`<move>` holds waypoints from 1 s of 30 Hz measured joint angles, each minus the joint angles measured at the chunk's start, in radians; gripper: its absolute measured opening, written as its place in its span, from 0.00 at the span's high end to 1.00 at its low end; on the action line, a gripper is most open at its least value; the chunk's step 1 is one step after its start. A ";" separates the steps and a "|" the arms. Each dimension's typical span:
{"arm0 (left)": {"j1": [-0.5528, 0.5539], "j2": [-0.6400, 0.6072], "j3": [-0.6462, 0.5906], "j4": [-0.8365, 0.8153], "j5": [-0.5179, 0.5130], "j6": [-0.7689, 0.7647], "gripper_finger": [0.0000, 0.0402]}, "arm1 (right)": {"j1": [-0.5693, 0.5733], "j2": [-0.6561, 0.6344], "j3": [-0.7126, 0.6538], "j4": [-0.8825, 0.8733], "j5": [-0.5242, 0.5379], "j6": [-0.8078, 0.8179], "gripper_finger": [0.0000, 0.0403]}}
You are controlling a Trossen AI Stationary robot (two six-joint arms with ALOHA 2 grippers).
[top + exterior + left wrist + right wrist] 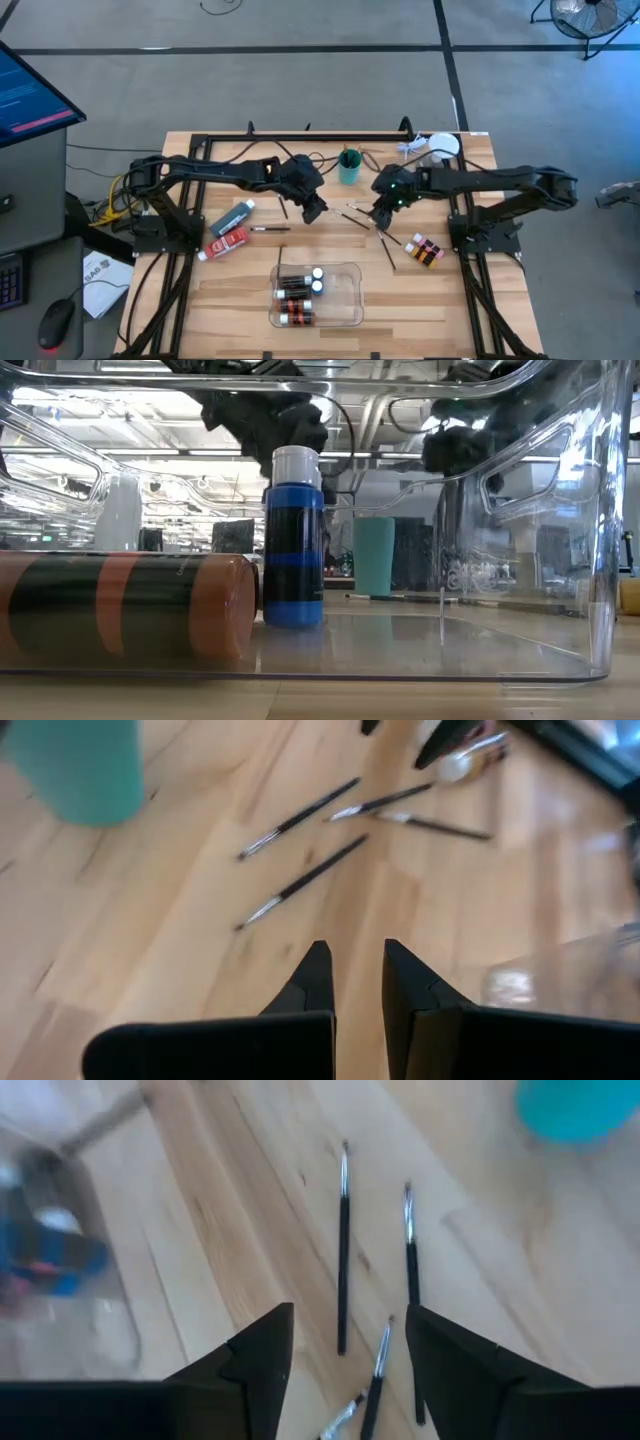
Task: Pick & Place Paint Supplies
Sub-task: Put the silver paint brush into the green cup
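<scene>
1. The right tool hangs open and empty over the paint brushes scattered on the tabletop, near the teal cup.
2. The left tool, on the cup's other side, is closed on nothing.
3. Small paint bottles lie in the clear tray, nearer the front edge than the cup.
4. Paint tubes lie left of the tray.

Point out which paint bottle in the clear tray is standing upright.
The blue bottle with the white cap. In the low view it stands on its base inside the clear tray, while the brown bottle beside it lies on its side.
</scene>
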 joint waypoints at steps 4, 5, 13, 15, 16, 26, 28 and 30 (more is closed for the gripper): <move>0.005 0.000 -0.040 0.003 -0.008 0.008 1.00 | 0.025 0.080 0.000 0.024 -0.001 0.000 0.58; 0.005 0.000 -0.051 0.003 -0.009 -0.005 1.00 | 0.030 0.098 0.000 0.043 -0.002 0.000 0.59; 0.004 0.000 -0.124 0.014 -0.027 -0.015 1.00 | 0.049 0.150 0.001 0.096 -0.004 0.001 0.65; 0.004 0.000 -0.128 0.028 -0.027 -0.015 1.00 | 0.044 0.146 0.001 0.103 -0.004 0.000 0.66; 0.004 0.000 -0.129 0.032 -0.027 -0.015 1.00 | 0.039 0.144 0.001 0.105 -0.004 -0.001 0.67; 0.004 0.000 -0.130 0.075 -0.103 -0.084 1.00 | -0.010 0.142 0.001 0.226 -0.004 -0.002 0.70; 0.004 0.000 -0.130 0.075 -0.103 -0.095 1.00 | -0.024 0.142 0.001 0.229 -0.006 0.000 0.70; 0.004 0.000 -0.130 0.075 -0.102 -0.095 1.00 | -0.037 0.150 0.002 0.225 -0.007 0.000 0.69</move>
